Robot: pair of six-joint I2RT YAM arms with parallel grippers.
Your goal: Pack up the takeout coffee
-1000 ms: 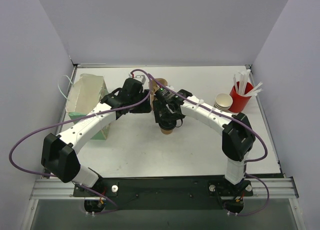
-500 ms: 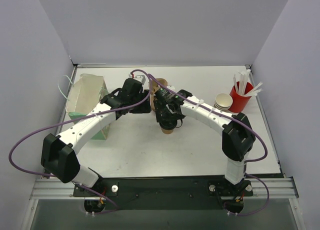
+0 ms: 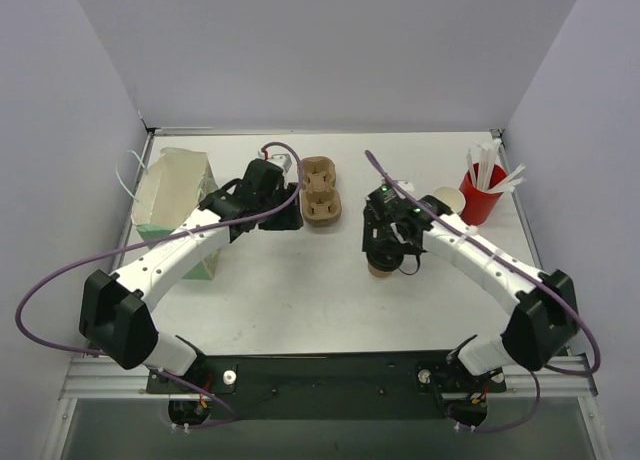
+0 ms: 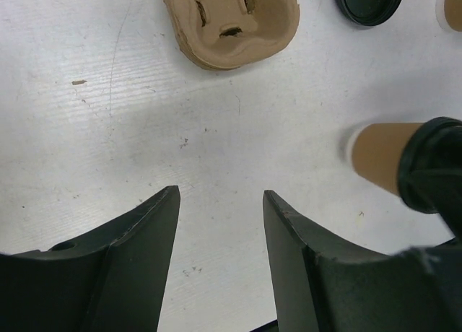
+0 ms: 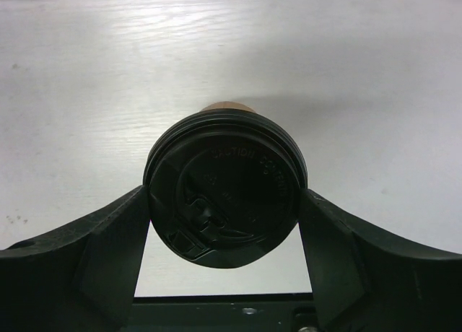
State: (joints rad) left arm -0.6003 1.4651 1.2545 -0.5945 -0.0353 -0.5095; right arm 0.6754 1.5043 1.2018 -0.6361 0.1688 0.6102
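The takeout coffee (image 5: 225, 184), a brown paper cup under a black lid, stands upright between my right gripper's (image 5: 225, 198) fingers, which press on both sides of the lid. From above, the right gripper (image 3: 386, 242) is right of centre with the cup's base (image 3: 380, 270) showing below it. The same cup (image 4: 381, 162) also appears at the right of the left wrist view. My left gripper (image 4: 220, 202) is open over bare table with nothing between its fingers. It sits just left of the brown pulp carrier (image 3: 321, 192), whose two visible pockets hold nothing.
A pale bag (image 3: 168, 192) stands open at the far left. A stack of brown cups (image 3: 447, 202) and a red cup of white sticks (image 3: 481, 188) stand at the back right. A loose black lid (image 4: 368, 0) lies to the right of the carrier (image 4: 231, 18).
My right arm has swung to the right with the lidded cup, away from the carrier, which is now uncovered. The left arm has not moved.
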